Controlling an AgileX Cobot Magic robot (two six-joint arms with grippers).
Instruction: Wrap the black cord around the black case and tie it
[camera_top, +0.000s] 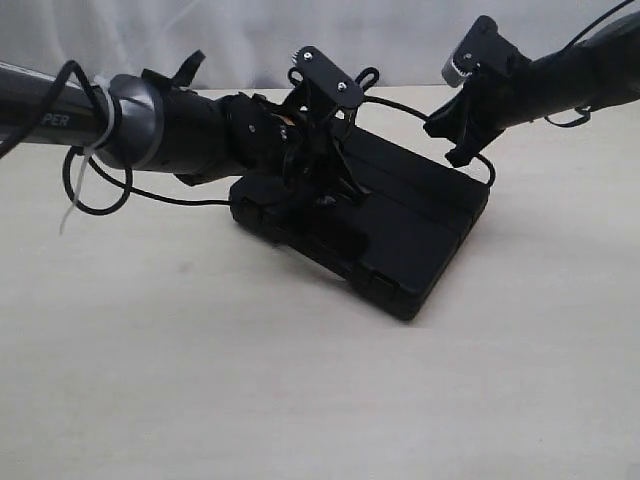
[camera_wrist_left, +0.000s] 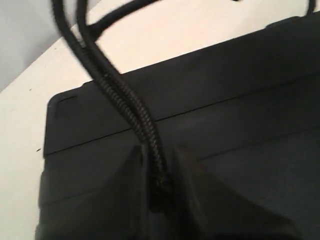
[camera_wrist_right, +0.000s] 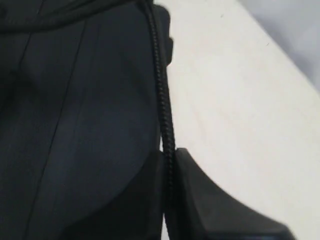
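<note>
Black cord (camera_wrist_left: 135, 110): thin, braided. One strand ran over the lid of the black case (camera_top: 400, 230) and off along its far right edge, with a loose arc showing above the lid in the exterior view.

Case lay flat on the worktop (camera_top: 200, 380), mid-scene, between the two arms.

Left pincer (camera_wrist_left: 159, 170): over the near-left part of the lid, clamped on the cord, which entered straight between the fingers. A second strand passed just beside the held one; where it led could not be told.

Right pincer (camera_wrist_right: 169, 165): at the case's right edge, also clamped on the cord.

Judgement on handling:
- Cord looks limp and light, so it would go slack wherever tension is dropped.
- The braid should give fair grip.
- Best held close to the free ends, pulled taut across the ribs.
- Case looks rigid but probably light, so it may slide on the worktop under sideways pull.
</note>
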